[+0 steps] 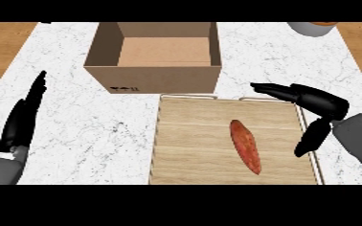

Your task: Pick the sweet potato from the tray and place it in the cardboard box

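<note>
A long reddish-orange sweet potato [245, 146] lies lengthwise on the wooden tray [191, 143], right of the tray's middle. The open cardboard box [157, 55] stands just behind the tray, nothing visible inside it. My right hand [318, 104] hovers over the tray's right rim, open, its fingers stretched toward the left and its thumb pointing down. It is apart from the sweet potato, to its right. My left hand [22, 117] rests open at the left edge of the view, fingers up, far from the tray.
The tray and box sit on a white marble counter [92, 119] with wooden strips at its far left and right. A grey bowl [313, 28] with something orange in it shows at the back right corner.
</note>
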Available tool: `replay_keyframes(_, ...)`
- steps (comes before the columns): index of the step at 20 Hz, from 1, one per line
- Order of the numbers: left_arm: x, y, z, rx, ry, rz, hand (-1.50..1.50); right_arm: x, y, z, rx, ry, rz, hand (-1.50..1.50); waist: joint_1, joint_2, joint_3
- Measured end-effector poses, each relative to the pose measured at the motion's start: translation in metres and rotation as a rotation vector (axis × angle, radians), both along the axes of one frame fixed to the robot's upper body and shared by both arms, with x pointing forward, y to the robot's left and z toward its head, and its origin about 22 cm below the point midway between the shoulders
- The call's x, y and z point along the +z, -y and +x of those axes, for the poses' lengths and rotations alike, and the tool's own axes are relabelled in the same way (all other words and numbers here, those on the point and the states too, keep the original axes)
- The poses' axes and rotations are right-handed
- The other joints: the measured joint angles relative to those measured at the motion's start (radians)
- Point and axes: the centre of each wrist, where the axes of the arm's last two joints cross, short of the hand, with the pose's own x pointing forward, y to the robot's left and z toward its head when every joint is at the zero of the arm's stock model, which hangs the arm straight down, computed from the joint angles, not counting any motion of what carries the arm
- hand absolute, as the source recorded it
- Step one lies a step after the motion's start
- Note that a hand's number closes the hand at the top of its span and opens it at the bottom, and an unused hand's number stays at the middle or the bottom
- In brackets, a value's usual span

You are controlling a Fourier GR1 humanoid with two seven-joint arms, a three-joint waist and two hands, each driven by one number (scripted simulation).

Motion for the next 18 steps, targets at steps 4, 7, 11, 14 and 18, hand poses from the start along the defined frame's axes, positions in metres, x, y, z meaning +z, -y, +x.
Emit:
replay_keyframes(4, -0.002, -0.003, 0.0, 0.001, 0.001, 0.011, 0.0, 0.021, -0.013, 0.017, 0.087, 0.049, -0.173, -1.5, -0.003, -0.002, -0.001)
replay_keyframes(7, -0.002, -0.002, 0.002, 0.006, 0.0, 0.008, 0.0, 0.028, -0.033, 0.027, 0.147, 0.068, -0.306, -1.5, -0.003, -0.003, -0.002)
replay_keyframes(11, -0.003, -0.002, 0.001, 0.016, -0.003, 0.007, 0.0, 0.028, -0.059, 0.031, 0.22, 0.071, -0.45, -1.5, -0.012, -0.006, -0.002)
replay_keyframes(14, -0.001, -0.007, 0.001, 0.023, -0.009, 0.01, 0.0, 0.025, -0.079, 0.03, 0.257, 0.053, -0.514, -1.5, -0.02, -0.008, -0.002)
replay_keyframes(18, -0.003, -0.009, -0.004, 0.031, -0.009, 0.006, 0.0, 0.017, -0.101, 0.024, 0.282, 0.055, -0.576, -1.5, -0.026, -0.01, -0.002)
